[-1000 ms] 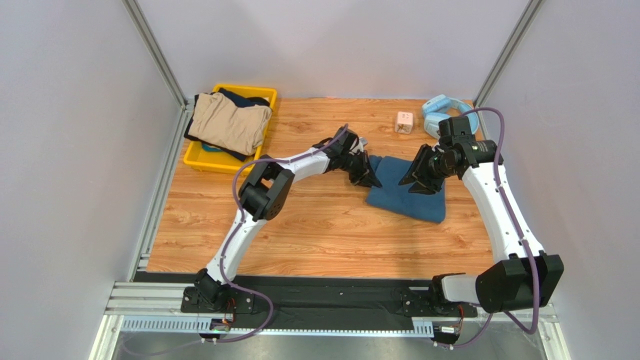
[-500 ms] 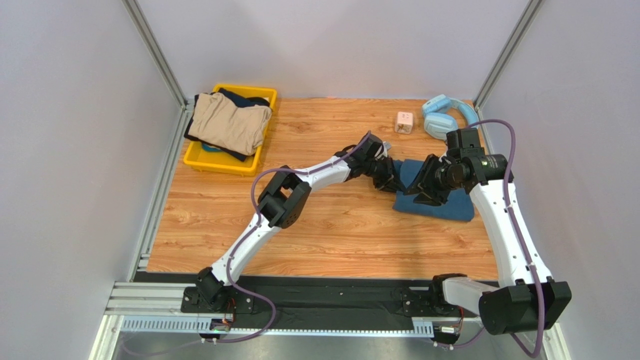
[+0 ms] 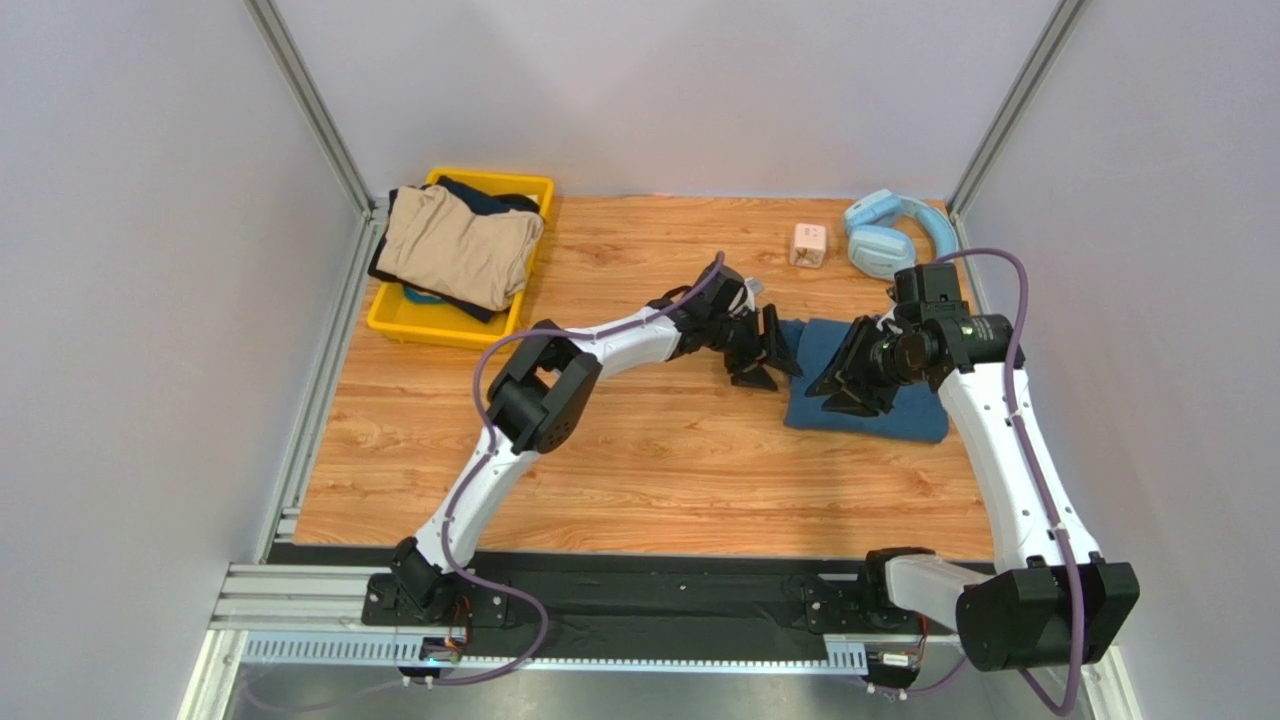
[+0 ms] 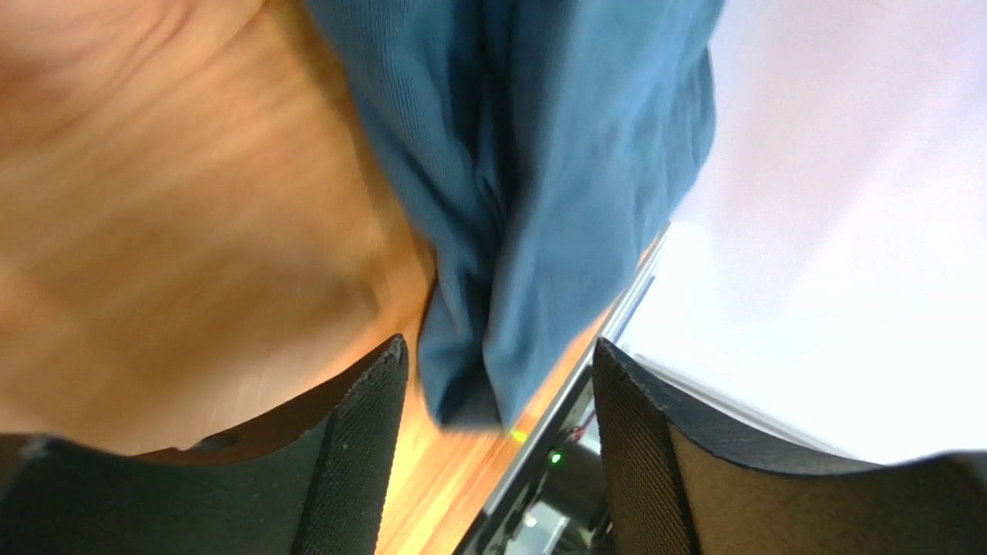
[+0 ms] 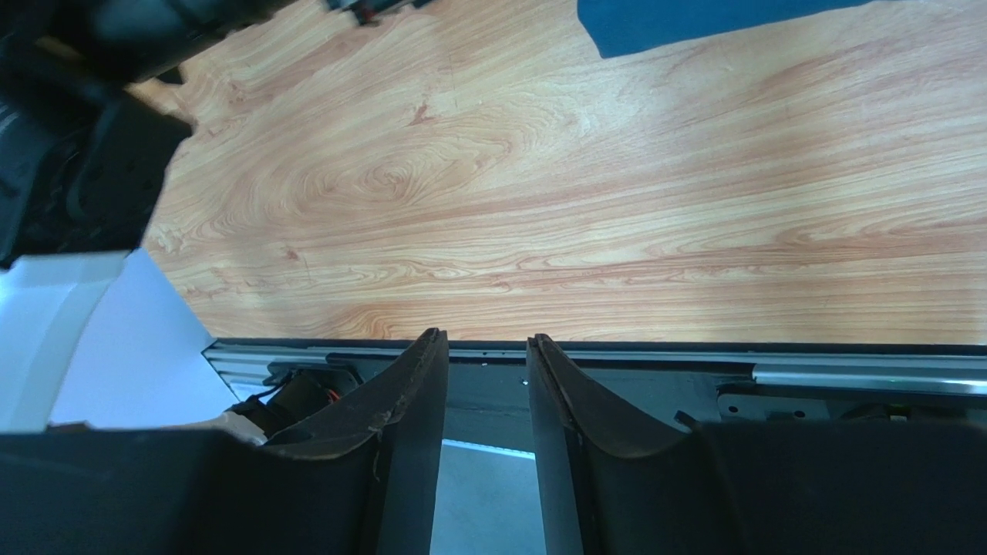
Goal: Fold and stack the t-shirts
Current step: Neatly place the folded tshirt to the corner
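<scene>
The teal shirt lies folded into a small block on the desk, right of centre in the top view. The other shirts, a tan one over a navy one, are heaped in the yellow bin at upper left, well apart from it.

The left claw sits at the block's left edge. In its wrist view the left claw is spread wide, with a corner of the teal shirt lying between the fingers but pinched by neither. The right claw hangs over the block. Its wrist view shows the right claw parted by a narrow gap with nothing in it.

The main risk is the left claw's exit. Cloth sits between its fingers, so a sideways pull could snag a layer and drag the fold open. The right claw is well above the block, and moving off without lifting should not rumple the top. The block also lies near the desk's right edge, so any shove rightward could push it partly off.
</scene>
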Available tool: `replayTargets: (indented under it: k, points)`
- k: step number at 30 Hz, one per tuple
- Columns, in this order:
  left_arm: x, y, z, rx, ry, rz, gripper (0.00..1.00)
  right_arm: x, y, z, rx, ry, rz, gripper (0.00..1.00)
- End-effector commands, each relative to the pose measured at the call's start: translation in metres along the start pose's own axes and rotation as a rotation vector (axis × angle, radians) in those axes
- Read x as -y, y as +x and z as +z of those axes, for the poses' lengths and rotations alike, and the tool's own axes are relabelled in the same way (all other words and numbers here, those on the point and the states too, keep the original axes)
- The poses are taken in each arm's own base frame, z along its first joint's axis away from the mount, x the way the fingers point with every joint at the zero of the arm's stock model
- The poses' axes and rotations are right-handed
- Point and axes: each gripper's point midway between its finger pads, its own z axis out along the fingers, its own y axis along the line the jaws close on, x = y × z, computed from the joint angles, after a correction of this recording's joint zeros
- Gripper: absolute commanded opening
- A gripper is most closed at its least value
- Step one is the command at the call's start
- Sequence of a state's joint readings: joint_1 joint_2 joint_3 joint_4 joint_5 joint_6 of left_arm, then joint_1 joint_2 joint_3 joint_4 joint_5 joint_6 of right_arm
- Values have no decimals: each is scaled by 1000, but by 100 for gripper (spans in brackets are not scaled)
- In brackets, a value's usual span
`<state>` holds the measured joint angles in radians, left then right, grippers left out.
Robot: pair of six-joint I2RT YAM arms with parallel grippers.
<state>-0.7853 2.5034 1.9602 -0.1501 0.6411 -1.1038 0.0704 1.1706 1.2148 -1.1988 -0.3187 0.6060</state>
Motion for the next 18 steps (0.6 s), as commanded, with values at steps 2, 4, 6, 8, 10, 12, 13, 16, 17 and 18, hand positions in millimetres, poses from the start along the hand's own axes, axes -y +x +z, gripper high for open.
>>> replayTargets:
  k: [2, 4, 6, 8, 10, 12, 13, 16, 17, 18]
  points:
    - [17, -7, -82, 115, -26, 150, 73, -8, -2, 14, -22, -61, 13, 37]
    - [35, -6, -114, 157, -5, 201, 79, -9, -3, 20, -37, -72, -7, 37]
    - [42, 7, -138, 162, -10, 265, 80, -13, -3, 30, -84, -95, -18, 37]
    - [31, 22, -152, 134, -82, 288, 80, -15, -4, 37, -107, -104, -28, 36]
    - [35, 31, -175, 153, -118, 300, 79, -19, -11, 43, -107, -112, -35, 36]
    - [36, 37, -194, 181, -136, 320, 77, -24, -17, 45, -103, -124, -38, 36]
    - [34, 39, -201, 188, -142, 317, 77, -29, -22, 46, -103, -131, -40, 36]
    - [26, 39, -227, 233, -145, 286, 77, -39, -30, 49, -107, -150, -53, 36]
    - [13, 41, -231, 234, -162, 262, 77, -42, -30, 51, -114, -155, -65, 36]
    - [12, 36, -246, 273, -162, 253, 77, -45, -30, 53, -116, -156, -75, 36]
